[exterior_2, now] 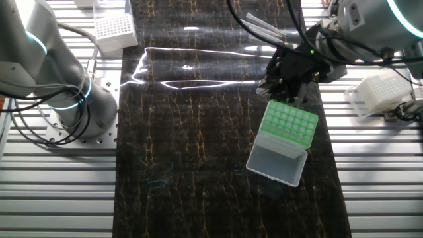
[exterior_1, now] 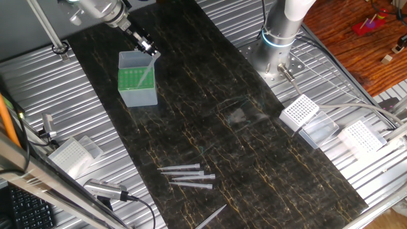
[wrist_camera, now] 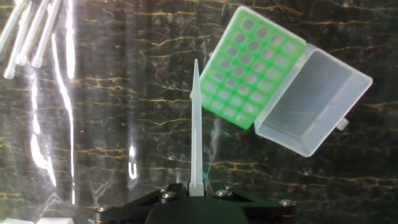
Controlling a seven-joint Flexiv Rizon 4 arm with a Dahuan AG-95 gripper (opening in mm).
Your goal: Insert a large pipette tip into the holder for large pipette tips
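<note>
The holder for large pipette tips (exterior_1: 136, 79) is a green perforated rack with a pale translucent casing and an open lid, on the dark mat at the far left. It also shows in the other fixed view (exterior_2: 289, 124) and in the hand view (wrist_camera: 256, 66). My gripper (exterior_1: 145, 46) is shut on a large pipette tip (wrist_camera: 196, 124), held by its wide end, point facing away. In the hand view the tip's point is just left of the green rack's edge. In the other fixed view my gripper (exterior_2: 285, 80) hovers just above the rack's far edge.
Several loose pipette tips (exterior_1: 189, 174) lie on the mat near the front, also seen in the hand view (wrist_camera: 28, 31). White perforated racks (exterior_1: 299, 111) with clear lids stand right of the mat; another white rack (exterior_1: 68, 154) is on the left. The arm's base (exterior_1: 276, 44) stands at the back.
</note>
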